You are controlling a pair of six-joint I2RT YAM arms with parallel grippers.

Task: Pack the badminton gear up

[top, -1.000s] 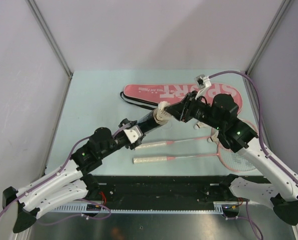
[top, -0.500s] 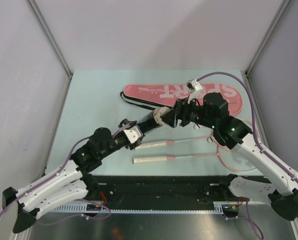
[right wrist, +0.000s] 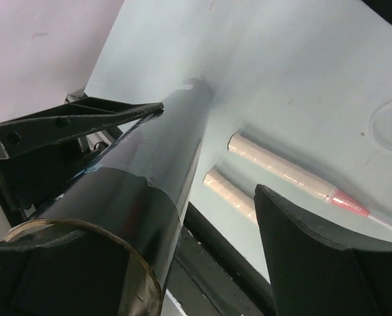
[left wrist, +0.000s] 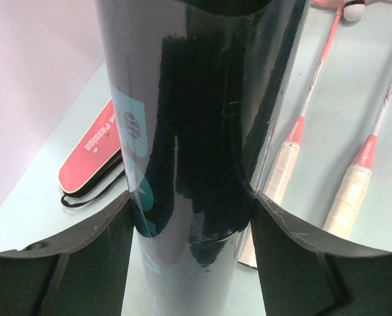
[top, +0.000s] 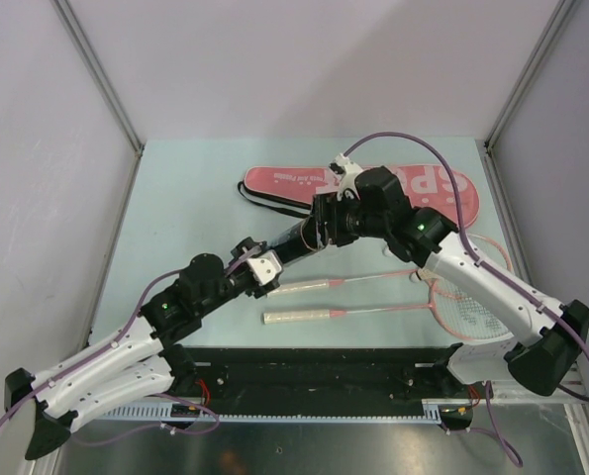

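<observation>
I'm gripping the black tube [top: 294,241] by its near end in the left gripper [top: 262,265], mid-worktop, its long axis rising toward the far right corner. The right gripper [top: 330,224], jaws apparently parted, is straddling the tube's open mouth, having slid in from the right. The white shuttlecock it carried is no longer showing.

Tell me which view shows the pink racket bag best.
Top external: the racket bag lies nearly whole, the right arm crossing it. Left wrist catches only one end. Right wrist shows only a bit of its black strap.
</observation>
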